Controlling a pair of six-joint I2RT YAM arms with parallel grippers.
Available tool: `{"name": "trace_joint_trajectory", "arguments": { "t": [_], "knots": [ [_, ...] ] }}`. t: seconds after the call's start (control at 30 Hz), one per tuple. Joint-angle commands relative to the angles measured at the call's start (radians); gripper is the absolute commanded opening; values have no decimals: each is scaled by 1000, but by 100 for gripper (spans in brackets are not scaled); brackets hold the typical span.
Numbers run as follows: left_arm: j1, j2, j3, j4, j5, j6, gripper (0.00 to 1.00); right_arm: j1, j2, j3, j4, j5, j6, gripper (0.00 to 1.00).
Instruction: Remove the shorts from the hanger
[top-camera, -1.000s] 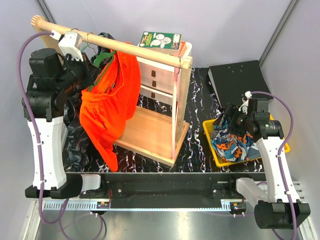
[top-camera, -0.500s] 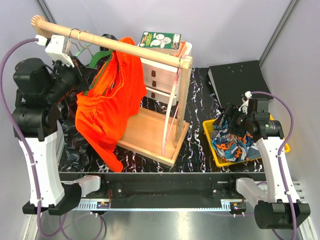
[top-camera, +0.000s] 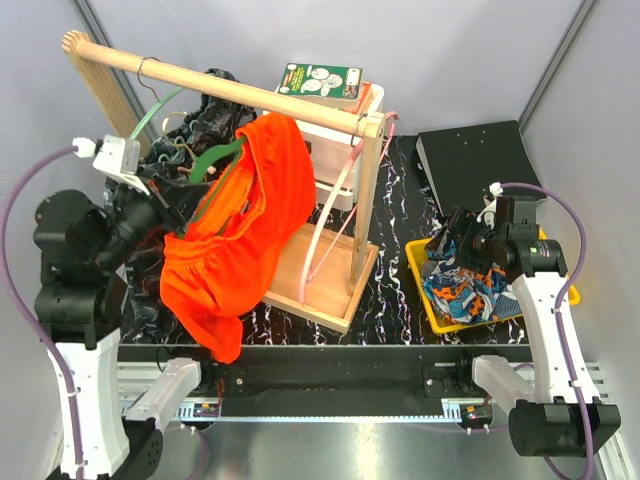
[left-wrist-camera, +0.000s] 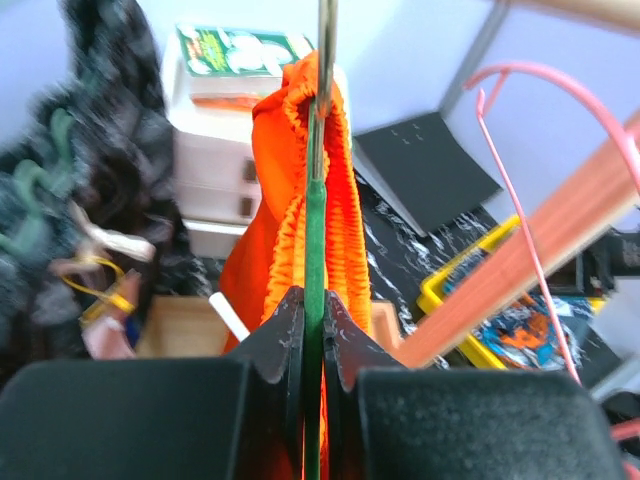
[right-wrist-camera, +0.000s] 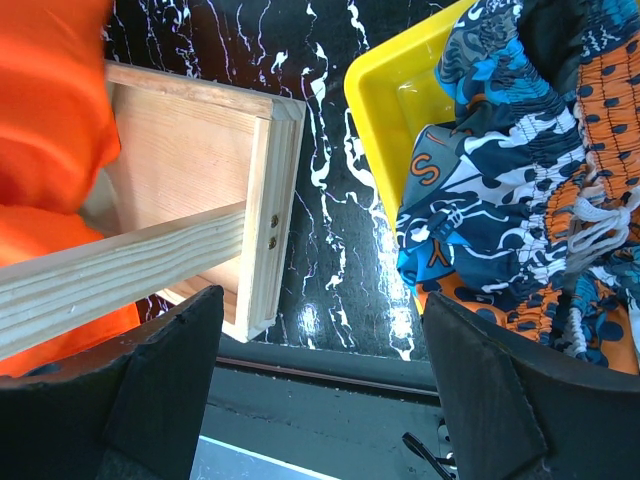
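Left wrist view: the left gripper (left-wrist-camera: 312, 305) is clamped on the green hanger (left-wrist-camera: 316, 220), with the orange shorts (top-camera: 235, 240) draped over it at the rack's (top-camera: 365, 180) left side. Right of the rack, the right gripper (right-wrist-camera: 320, 300) gapes wide over patterned shorts (right-wrist-camera: 500, 200) in a yellow tray (right-wrist-camera: 385, 90).

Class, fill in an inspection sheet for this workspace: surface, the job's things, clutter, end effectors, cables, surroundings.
Surface: black marbled table, with a wooden rack standing on it.
Job's things: orange shorts draped on a green hanger; a black plastic bag with hangers lies at the rack's left; blue, orange and white shorts lie in the yellow tray.
Clutter: white drawer unit with a green box on top; black pad at the far right.
End effectors: left end effector shut on the green hanger; right end effector open, empty, beside the tray.
Cables: purple cables loop off both arms.
Surroundings: plain grey walls.
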Motion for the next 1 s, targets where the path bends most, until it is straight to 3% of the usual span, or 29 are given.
{"name": "trace_joint_trajectory", "arguments": {
  "t": [0.0, 0.23, 0.47, 0.57, 0.8, 0.97],
  "knots": [
    [4, -71, -146, 260, 114, -120, 0, 4, 7, 3, 15, -15, -7, 88],
    [4, -103, -355, 424, 265, -265, 0, 4, 15, -38, 113, -143, 60, 88],
    [-3, -79, -508, 608, 331, -417, 0, 4, 32, -67, 375, -360, 223, 88],
    [-31, -57, -525, 622, 325, -417, 0, 4, 42, -70, 467, -407, 284, 90],
    [-248, 47, -511, 630, 202, -385, 0, 4, 64, -70, 572, -464, 355, 93],
    [-345, 119, -508, 634, 136, -374, 0, 7, 79, -108, 719, -547, 440, 88]
  ]
}}
